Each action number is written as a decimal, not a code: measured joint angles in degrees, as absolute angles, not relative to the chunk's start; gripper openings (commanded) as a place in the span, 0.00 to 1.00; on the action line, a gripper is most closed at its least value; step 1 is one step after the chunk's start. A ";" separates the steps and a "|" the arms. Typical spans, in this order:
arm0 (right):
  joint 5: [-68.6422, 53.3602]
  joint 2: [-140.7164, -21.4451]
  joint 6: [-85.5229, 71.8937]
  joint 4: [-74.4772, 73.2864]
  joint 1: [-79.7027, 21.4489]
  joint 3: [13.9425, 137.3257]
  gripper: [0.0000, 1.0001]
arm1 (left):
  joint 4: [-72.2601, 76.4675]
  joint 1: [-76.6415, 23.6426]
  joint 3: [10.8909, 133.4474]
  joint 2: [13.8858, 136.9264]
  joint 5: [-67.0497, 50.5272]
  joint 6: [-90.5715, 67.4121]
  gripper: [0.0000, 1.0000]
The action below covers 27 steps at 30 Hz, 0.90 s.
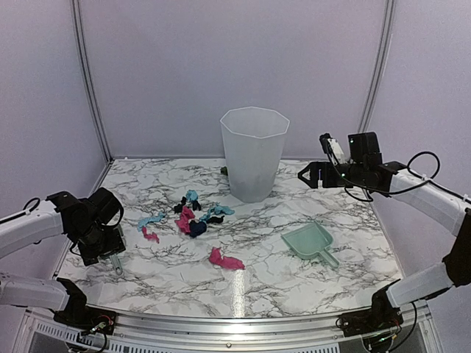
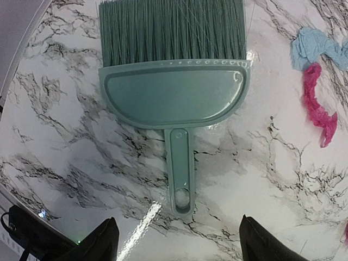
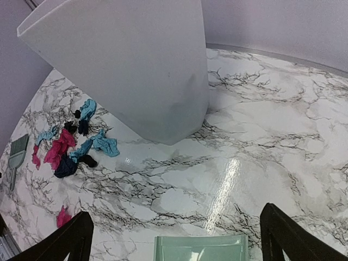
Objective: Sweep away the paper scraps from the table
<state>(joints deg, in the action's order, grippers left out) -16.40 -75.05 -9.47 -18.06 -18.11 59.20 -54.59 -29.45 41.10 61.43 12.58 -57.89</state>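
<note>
Left wrist shows the brush (image 2: pixel 173 98) head on the table (image 2: pixel 60 157); overhead, only handle.

I see the white marbled table (image 1: pixel 294 287) carrying a pale bin (image 1: pixel 254 154), upright toward the back. Paper scraps (image 1: pixel 191 217) in pink, blue and dark lie scattered left of the bin, with one pink bit nearer me. A green dustpan (image 1: pixel 309 241) lies flat on the right and a green brush (image 2: pixel 174 98) flat on the left.
</note>
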 measured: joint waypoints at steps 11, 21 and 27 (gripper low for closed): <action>-18.65 -79.77 -9.43 -18.11 -18.11 61.89 0.99 | -46.37 -26.74 35.31 68.12 10.11 -56.27 0.63; -19.07 -78.76 -9.30 -18.72 -18.11 61.93 0.99 | -37.36 -21.21 32.82 72.88 8.64 -51.29 0.49; -19.03 -77.87 -9.19 -19.07 -18.11 61.93 0.99 | -34.11 -20.60 31.33 72.53 11.00 -49.89 0.28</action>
<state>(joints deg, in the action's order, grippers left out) -19.03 -77.87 -9.19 -19.07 -18.11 61.93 -34.11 -20.60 31.33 72.53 11.00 -49.89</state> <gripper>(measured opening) 0.986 0.379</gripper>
